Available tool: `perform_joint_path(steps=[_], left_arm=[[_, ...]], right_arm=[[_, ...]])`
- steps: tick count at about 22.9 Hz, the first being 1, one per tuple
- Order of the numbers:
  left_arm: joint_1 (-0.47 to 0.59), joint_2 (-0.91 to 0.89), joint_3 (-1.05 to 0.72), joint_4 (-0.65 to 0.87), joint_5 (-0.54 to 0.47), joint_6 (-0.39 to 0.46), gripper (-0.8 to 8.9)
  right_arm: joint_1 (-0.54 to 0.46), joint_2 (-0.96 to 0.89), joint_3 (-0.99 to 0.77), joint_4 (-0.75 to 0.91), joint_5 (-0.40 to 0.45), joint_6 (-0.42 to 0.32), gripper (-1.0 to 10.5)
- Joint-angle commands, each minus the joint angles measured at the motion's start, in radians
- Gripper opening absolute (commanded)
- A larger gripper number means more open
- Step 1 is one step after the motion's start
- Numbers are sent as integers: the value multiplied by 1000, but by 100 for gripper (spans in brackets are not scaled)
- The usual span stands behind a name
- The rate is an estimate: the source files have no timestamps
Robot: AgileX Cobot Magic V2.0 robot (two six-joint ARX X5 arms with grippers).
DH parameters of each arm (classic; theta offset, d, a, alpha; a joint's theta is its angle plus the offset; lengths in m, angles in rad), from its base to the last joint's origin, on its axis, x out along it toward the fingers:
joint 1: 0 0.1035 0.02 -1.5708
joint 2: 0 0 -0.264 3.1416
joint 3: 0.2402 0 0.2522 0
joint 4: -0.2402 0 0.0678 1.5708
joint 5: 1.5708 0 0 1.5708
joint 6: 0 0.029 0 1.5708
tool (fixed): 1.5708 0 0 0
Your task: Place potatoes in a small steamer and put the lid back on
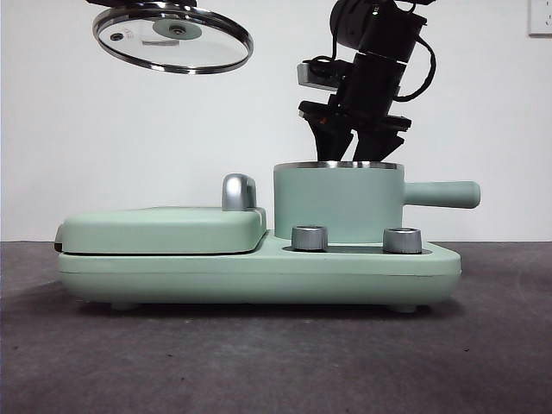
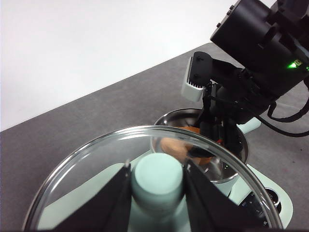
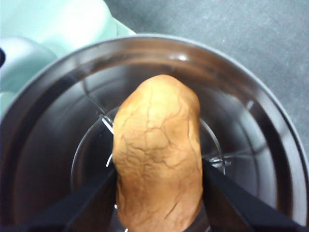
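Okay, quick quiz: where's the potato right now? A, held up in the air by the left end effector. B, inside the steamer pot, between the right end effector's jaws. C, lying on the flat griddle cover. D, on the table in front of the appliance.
B: the right wrist view shows the potato down inside the steamer pot, the right end effector gripping its sides.

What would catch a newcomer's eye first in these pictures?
Probably the glass lid, held high over the flat griddle side by the left gripper, whose fingers clamp its green knob. Next, the right gripper reaches down into the small green pot, shut on a cracked orange-brown potato inside the steel bowl.
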Motion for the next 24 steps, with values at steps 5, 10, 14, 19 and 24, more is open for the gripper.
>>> perform_joint_path(steps=[5,10,14,19,24], left_arm=[[-3,-3,18,32,5,6,9],[-3,-3,18,12,5,7,9],[-3,-3,18,3,6,18,9],[-5,-3,18,6,12,18,9],[-5,-3,18,13,37,14,9]], right_arm=[[4,19,29,0,-1,-4,356],[4,-53,40,-5,-1,32,356],[4,-200,40,-6,-49,108,356],[5,-384,-36,55,-45,108,355],[5,-645,-348,228,-13,113,352]])
